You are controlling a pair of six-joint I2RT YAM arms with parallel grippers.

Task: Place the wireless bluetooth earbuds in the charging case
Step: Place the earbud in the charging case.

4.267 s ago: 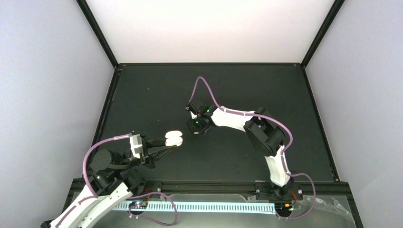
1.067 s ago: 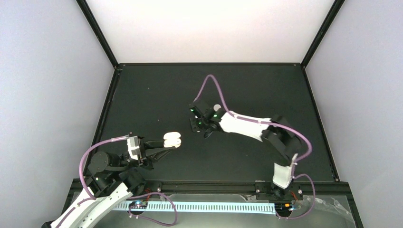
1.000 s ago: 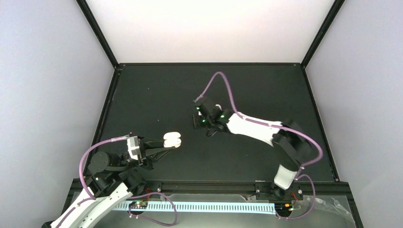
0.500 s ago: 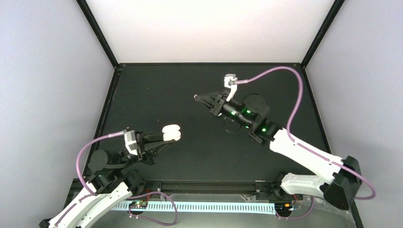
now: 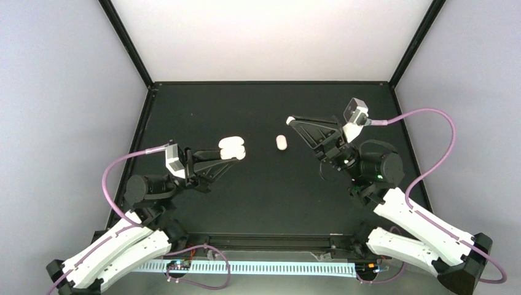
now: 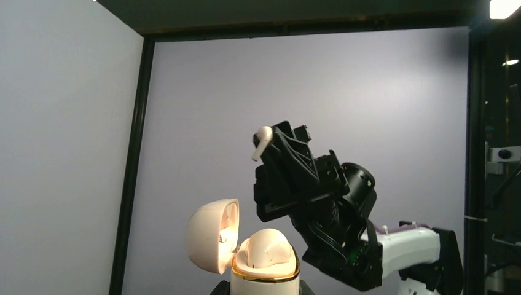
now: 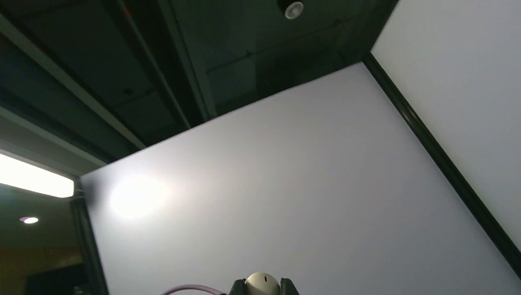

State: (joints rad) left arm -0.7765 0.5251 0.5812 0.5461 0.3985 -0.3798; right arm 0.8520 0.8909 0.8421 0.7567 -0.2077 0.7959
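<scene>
The charging case [image 5: 232, 147] is cream with a gold rim and is held off the table, my left gripper [image 5: 230, 156] shut on its base. In the left wrist view its lid [image 6: 212, 236] hangs open to the left, and no earbud sits in the base [image 6: 265, 278]. My right gripper [image 5: 289, 120] is raised to the right of the case, pointing at it, and is shut on a small pale earbud [image 7: 263, 281]. That earbud [image 6: 262, 141] sticks out of the fingertips, above and right of the case. Another white earbud [image 5: 281, 142] lies on the black table.
The black table [image 5: 270, 196] is walled by pale panels on the left, back and right. Both arms' purple cables [image 5: 424, 114] loop beside them. The right arm's base [image 5: 424, 246] sits at the near right edge.
My right gripper rose off the table with an earbud, swung right and back, and now points left. My left gripper carried the open case up and farther from the near edge.
</scene>
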